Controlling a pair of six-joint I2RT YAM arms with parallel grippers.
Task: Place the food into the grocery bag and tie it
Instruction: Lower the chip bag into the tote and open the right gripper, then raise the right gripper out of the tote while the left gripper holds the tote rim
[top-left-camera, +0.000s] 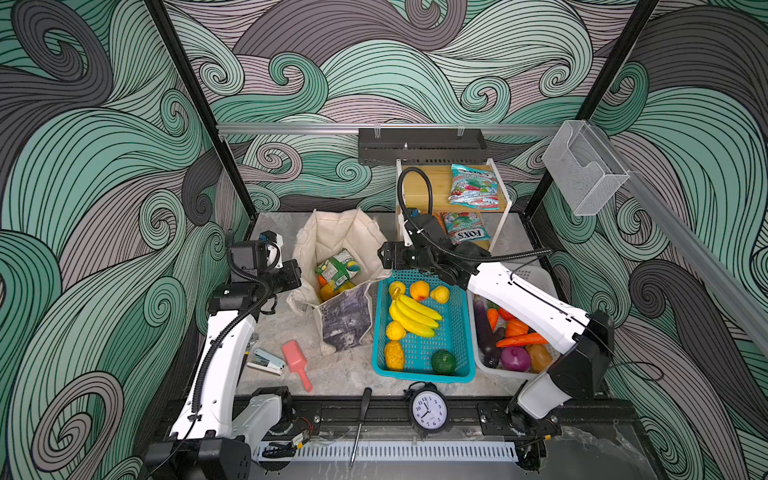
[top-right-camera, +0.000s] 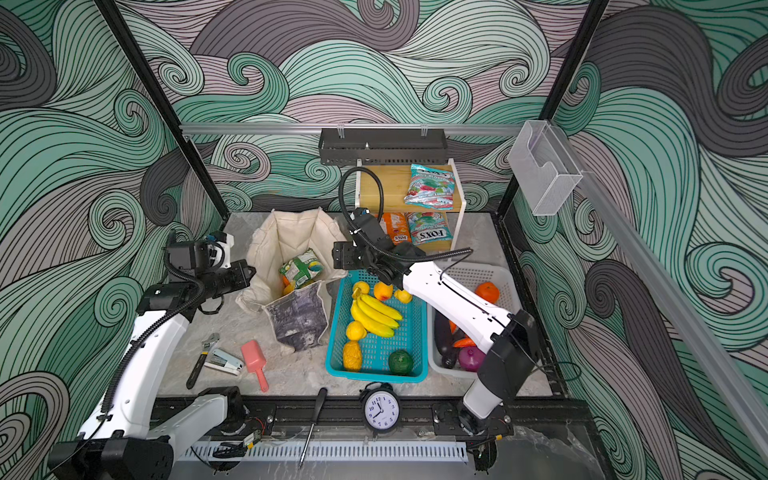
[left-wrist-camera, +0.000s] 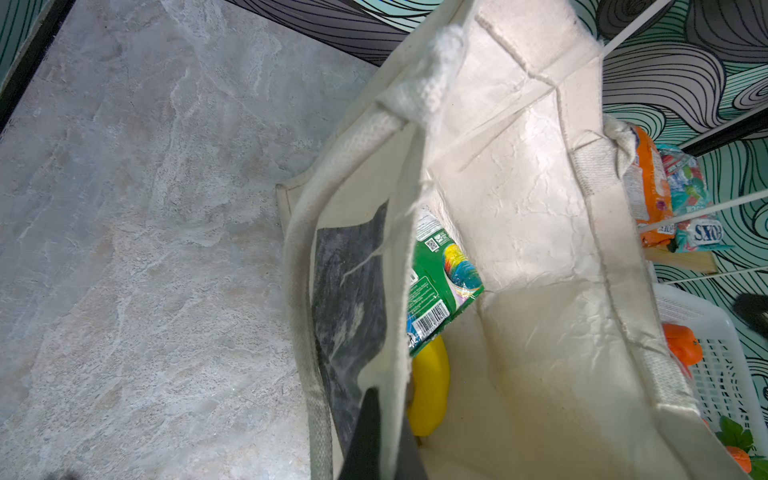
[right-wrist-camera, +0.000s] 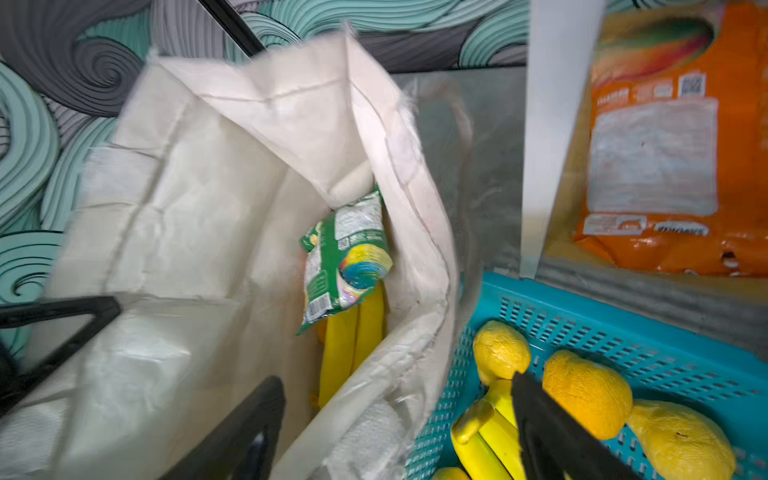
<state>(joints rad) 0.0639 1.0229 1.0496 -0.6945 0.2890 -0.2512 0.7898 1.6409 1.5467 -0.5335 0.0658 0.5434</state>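
Holding the canvas tote wide matters most: the left gripper is pinched onto its rim and should pull that wall outward. The right gripper, jaws wide and seemingly empty, hangs over the opposite rim beside the teal basket. A green snack packet lies inside on bananas. Only "FOX'S" reads clearly, on the teal-red packet under the wooden shelf.

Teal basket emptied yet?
No, in a top view the teal basket holds bananas and several round fruits.
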